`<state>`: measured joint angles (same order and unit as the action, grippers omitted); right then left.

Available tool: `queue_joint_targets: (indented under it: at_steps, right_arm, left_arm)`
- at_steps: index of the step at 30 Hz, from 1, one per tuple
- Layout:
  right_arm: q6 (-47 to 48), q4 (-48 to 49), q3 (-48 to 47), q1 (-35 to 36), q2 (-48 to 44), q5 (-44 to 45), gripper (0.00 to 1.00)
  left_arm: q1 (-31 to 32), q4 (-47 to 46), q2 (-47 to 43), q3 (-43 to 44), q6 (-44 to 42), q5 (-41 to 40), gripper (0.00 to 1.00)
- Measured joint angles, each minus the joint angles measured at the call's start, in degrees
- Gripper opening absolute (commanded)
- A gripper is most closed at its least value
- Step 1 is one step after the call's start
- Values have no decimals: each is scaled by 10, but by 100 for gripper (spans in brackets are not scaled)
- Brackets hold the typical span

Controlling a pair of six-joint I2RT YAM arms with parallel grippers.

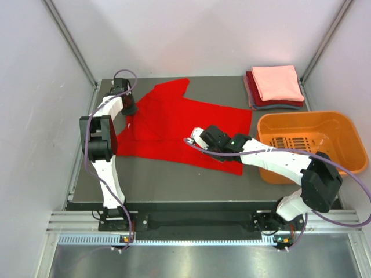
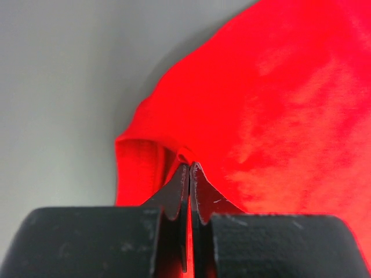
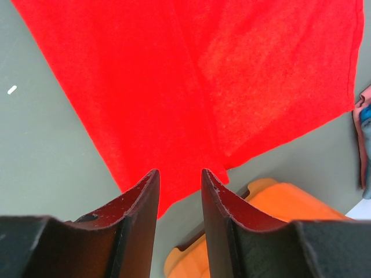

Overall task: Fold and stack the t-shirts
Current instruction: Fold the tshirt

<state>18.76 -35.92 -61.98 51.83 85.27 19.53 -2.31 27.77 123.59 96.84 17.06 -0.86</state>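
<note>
Red shirt [image 1: 184, 123]: lies open on the table [image 1: 174, 182], skewed and mostly flat, with some wrinkling toward its left side. No fold is made in it yet.

Stack [image 1: 277, 87]: folded shirts at the far right corner, almost touching the red shirt. Salmon-pink is on top, and dark red and grey-blue edges show beneath. An orange basket [image 1: 348, 130] sits just on the near side of the stack.

Left claw [image 1: 130, 108]: at the shirt's left edge. In the wrist view its tips [image 2: 189, 167] are pressed together, pinching a small ridge of red cloth beside a hemmed edge. Whether that edge is a sleeve opening cannot be told.

Right claw [image 1: 193, 139]: over the near right part of the shirt. In the wrist view its jaws [image 3: 179, 174] stand apart with nothing between them. Red cloth lies below, and the shirt's near corner shows just past the tips. Whether the claw touches the cloth cannot be told.

Step, as judged: the start of the first fold on the red shirt, with one side gripped and the other not.

Next move calls for the right claw to drop to an edge and close on the cloth. Both claws would then lift and carry together. If the left claw pulls alone, it will likely drag and bunch the shirt rather than fold it.
</note>
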Motion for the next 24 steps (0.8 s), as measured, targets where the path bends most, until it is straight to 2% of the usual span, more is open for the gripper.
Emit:
queue_joint_targets:
  at_steps: [9,24]
  right_arm:
    - [-3,2,0,0,0,-2,35]
    - [-10,4,0,0,0,-8,36]
  left_arm:
    - [16,-8,-6,20,-8,20,0]
    - [61,-104,-34,-8,-49,131,0]
